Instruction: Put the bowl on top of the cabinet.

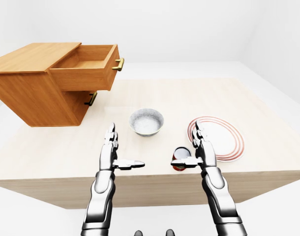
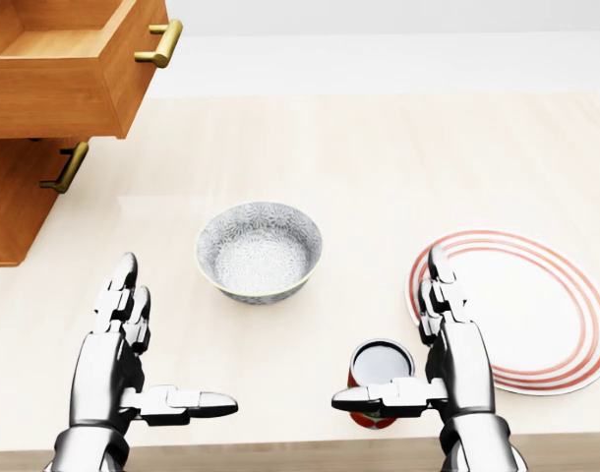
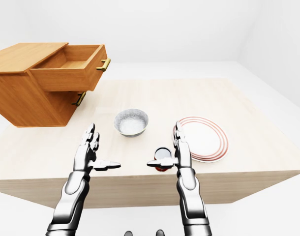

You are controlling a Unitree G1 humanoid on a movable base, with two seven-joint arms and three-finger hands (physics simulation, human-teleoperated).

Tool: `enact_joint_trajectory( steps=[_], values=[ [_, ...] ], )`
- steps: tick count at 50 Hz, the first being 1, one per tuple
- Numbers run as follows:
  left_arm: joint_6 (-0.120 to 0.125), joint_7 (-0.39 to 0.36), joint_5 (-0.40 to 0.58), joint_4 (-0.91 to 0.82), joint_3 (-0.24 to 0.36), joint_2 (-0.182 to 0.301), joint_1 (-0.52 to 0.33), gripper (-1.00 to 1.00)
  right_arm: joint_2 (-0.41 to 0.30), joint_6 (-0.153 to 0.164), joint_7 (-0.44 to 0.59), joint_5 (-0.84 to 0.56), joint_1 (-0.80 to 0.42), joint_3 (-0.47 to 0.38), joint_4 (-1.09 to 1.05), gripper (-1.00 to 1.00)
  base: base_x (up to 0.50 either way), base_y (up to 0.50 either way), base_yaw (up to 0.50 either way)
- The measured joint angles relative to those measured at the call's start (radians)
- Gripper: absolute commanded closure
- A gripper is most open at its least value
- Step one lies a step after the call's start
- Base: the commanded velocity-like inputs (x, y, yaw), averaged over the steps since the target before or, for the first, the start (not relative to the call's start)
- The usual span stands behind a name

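Note:
A grey patterned bowl [image 2: 259, 252] sits upright and empty on the light wooden table [image 2: 379, 157], near the middle of the head view. The wooden cabinet [image 1: 32, 78] stands at the upper left, its top drawer [image 1: 88, 66] pulled out. My left hand [image 2: 152, 364] hovers open below and left of the bowl, fingers straight and thumb pointing right. My right hand [image 2: 418, 354] is open too, below and right of the bowl, its thumb lying across a small red can [image 2: 381, 379]. Neither hand touches the bowl.
A white plate with red rings [image 2: 536, 310] lies to the right, just beyond my right hand. The cabinet's lower drawer, with a brass handle [image 2: 66, 167], is closed. The table's near edge runs just under both hands.

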Motion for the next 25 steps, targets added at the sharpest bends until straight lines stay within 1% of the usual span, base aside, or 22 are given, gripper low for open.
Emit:
enact_joint_trajectory(
  steps=[10,25],
  values=[
    [0.008,-0.018,-0.011,-0.009,0.015,0.007,0.004,-1.0,-0.006,0.02,-0.003,0.001,-0.003,-0.015,0.0,-1.0,0.0,0.0,0.0],
    [0.022,-0.024,-0.016,-0.014,0.021,0.01,0.005,-1.0,-0.009,0.037,-0.01,-0.006,-0.004,-0.018,-0.007,-1.0,0.0,0.0,0.0]
  ],
)
